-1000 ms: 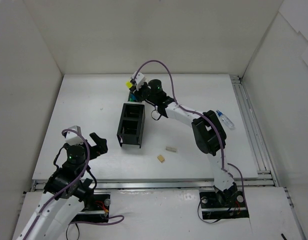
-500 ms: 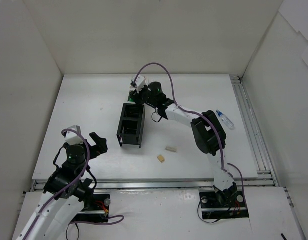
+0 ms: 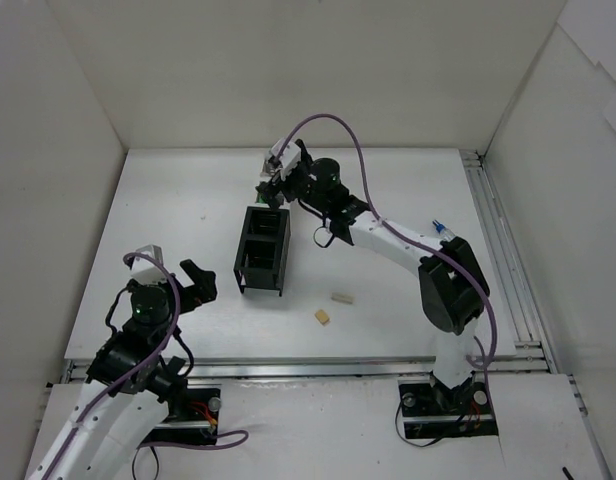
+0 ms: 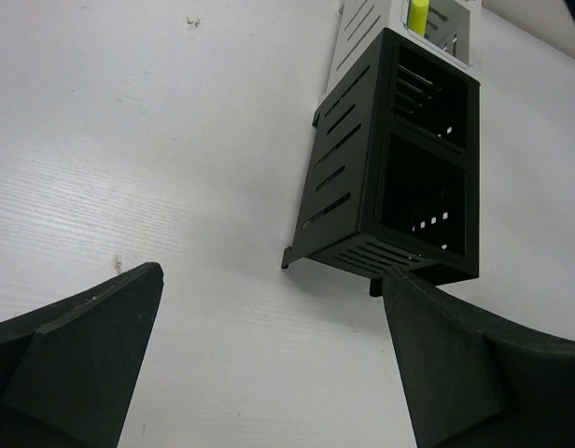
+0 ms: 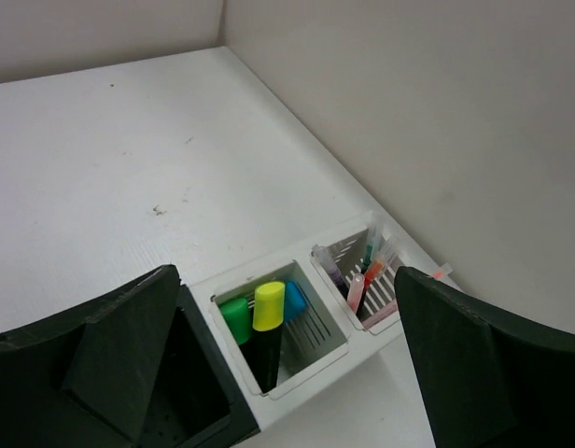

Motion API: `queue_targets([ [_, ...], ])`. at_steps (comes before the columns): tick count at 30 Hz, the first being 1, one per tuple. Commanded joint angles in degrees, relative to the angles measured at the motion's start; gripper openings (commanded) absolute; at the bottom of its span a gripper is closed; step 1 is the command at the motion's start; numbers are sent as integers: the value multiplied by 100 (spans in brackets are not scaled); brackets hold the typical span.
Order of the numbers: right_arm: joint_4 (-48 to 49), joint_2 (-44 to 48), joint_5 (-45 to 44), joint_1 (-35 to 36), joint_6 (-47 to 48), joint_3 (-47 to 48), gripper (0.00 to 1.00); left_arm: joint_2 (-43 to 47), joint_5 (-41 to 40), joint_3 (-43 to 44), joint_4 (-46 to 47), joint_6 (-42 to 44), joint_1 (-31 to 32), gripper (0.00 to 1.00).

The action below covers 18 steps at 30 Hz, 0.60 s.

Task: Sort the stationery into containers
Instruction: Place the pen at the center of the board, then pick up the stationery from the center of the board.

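Note:
The containers form a row: two black boxes (image 3: pixel 263 250) nearer, two white ones (image 5: pixel 311 350) behind. One white box holds three highlighters, with a green cap (image 5: pixel 235 317), a yellow cap (image 5: pixel 268 306) and a blue cap (image 5: pixel 294 299). The farthest white box holds several thin pens (image 5: pixel 364 278). My right gripper (image 5: pixel 286 285) hangs open just above the highlighter box, holding nothing. Two beige erasers (image 3: pixel 341 297) (image 3: pixel 321 317) lie on the table right of the black boxes. My left gripper (image 3: pixel 180 282) is open and empty, left of the black boxes (image 4: pixel 399 177).
A small clear thing with a blue tip (image 3: pixel 441 227) lies near the right rail (image 3: pixel 498 250), partly behind my right arm. White walls close the table at the back and both sides. The back wall stands close behind the white boxes.
My right gripper has opened; the yellow-capped highlighter it held now stands in the white box. The right elbow swung to the right. The left arm barely moved.

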<state>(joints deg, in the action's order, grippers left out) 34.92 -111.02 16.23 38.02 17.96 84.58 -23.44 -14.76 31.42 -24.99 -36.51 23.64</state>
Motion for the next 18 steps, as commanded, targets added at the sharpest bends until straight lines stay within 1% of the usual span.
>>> queue_targets([
  [1,534,932,-155,162,-36,-387,98,-204,184,382,416,100,27,99],
  [3,525,1336,-286,162,-178,-721,98,-292,219,452,346,127,27,100],
  [4,508,1477,-374,179,-257,-1123,98,-319,228,470,311,127,27,99],
  [6,455,1986,-629,162,-485,-1609,98,-354,299,488,285,135,27,99],
  [7,359,2179,-891,197,-747,-2107,98,-337,342,471,302,127,27,99],
  [8,149,2564,-1059,162,-906,-2347,98,-328,386,444,337,127,27,99],
  [9,-36,2759,-1278,144,-1108,-2758,98,-302,413,427,363,127,27,100],
  [10,-307,2935,-1767,109,-1284,-2884,98,-293,439,418,381,135,27,99],
  [11,-606,3233,-2051,109,-1625,-2972,98,-293,535,392,416,162,27,99],
  [12,-1383,3340,-2349,48,-1768,-2999,98,-284,588,391,434,214,27,100],
  [13,-2157,3446,-2892,-187,-2335,-2982,98,-301,745,383,486,328,27,99],
  [16,-3076,3421,-3869,-786,-2918,-2763,98,-345,1105,365,627,469,27,99],
  [17,-3435,3394,-3873,-944,-2990,-2727,98,-363,1186,347,732,513,27,99],
  [18,-3456,3394,-3847,-1276,-3017,-2701,98,-398,1282,339,785,609,27,99],
])
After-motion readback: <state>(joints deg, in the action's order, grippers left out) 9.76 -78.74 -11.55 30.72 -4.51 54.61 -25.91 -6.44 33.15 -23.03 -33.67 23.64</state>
